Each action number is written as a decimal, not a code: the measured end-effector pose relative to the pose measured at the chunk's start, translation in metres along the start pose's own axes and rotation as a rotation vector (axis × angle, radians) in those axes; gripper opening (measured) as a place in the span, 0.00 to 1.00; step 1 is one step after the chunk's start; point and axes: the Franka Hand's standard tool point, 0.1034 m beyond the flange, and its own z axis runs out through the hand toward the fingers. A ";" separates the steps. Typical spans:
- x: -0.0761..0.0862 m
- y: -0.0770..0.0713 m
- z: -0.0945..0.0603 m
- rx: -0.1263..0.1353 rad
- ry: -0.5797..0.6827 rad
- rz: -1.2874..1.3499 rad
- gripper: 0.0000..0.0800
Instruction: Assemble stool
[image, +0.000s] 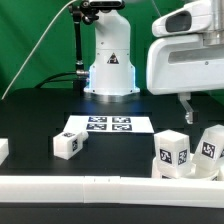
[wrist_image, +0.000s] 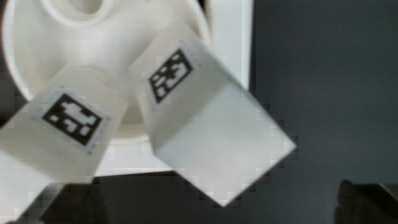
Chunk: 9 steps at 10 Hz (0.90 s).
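Two legs (wrist_image: 214, 150) in seat (wrist_image: 80, 40) under pincer (image: 185, 110), spread wide, empty; marker board (image: 108, 125), lone leg (image: 67, 145), border bar (image: 80, 185) around.

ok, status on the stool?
Fingers open, empty, above the seat. Two legs standing in the seat; another leg loose beside the marker board. Nothing in the way.

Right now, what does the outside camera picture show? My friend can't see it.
The robot's open gripper hangs above two tagged white stool legs at the exterior view's right of a black table. A third leg sits beside the marker board, in front of the arm's white base. A long white bar runs along the front.
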 end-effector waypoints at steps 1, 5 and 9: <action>0.000 0.001 0.000 -0.002 0.000 -0.075 0.81; -0.004 0.000 0.004 -0.041 -0.008 -0.372 0.81; -0.015 -0.003 0.013 -0.043 -0.029 -0.457 0.81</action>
